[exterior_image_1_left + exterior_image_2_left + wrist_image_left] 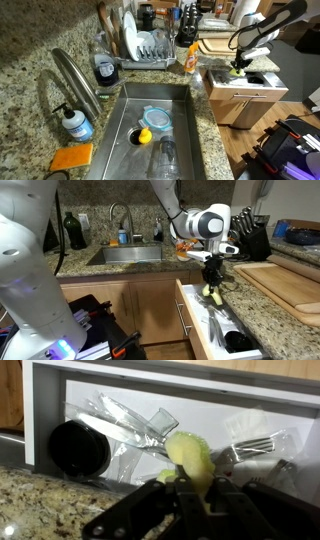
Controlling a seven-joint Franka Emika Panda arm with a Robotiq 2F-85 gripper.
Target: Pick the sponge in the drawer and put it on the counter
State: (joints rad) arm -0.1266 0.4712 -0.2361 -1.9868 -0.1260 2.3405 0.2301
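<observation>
Your gripper (188, 486) pinches sponge (190, 452) in drawer (200, 388); sponge's lower half hidden between fingers (140, 512); drawer's clear plastic clutter (130, 428) is wrapped cutlery.

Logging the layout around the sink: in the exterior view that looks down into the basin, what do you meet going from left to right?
From the left: orange sponge → round yellow object → orange bottle → gripper holding the small sponge.

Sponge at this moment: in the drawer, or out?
Still in, it seems: the gripper holds the sponge in the open drawer, not yet set on the counter.
</observation>
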